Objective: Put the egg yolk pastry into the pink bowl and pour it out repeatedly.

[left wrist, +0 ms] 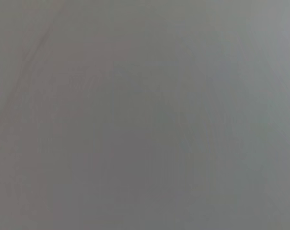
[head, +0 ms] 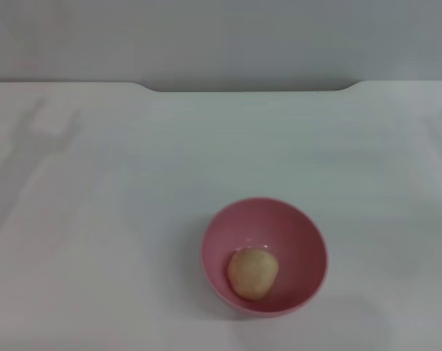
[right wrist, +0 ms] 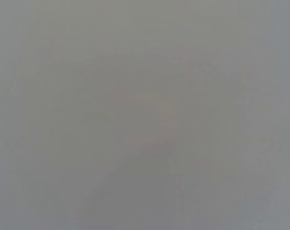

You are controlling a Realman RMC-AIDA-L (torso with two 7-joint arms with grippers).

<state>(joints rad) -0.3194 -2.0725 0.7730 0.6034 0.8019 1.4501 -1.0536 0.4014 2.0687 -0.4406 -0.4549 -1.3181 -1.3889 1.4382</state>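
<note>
The pink bowl (head: 264, 256) stands upright on the white table, near the front and slightly right of centre in the head view. Inside it, on the bottom toward the near side, lies the egg yolk pastry (head: 253, 273), a small pale tan bun. Neither gripper nor any arm shows in the head view. Both wrist views show only a plain grey surface, with no fingers, bowl or pastry in them.
The white table (head: 133, 183) spreads wide around the bowl. Its far edge (head: 250, 91) has a shallow notch, with a grey wall behind it. Faint shadows fall on the table's far left.
</note>
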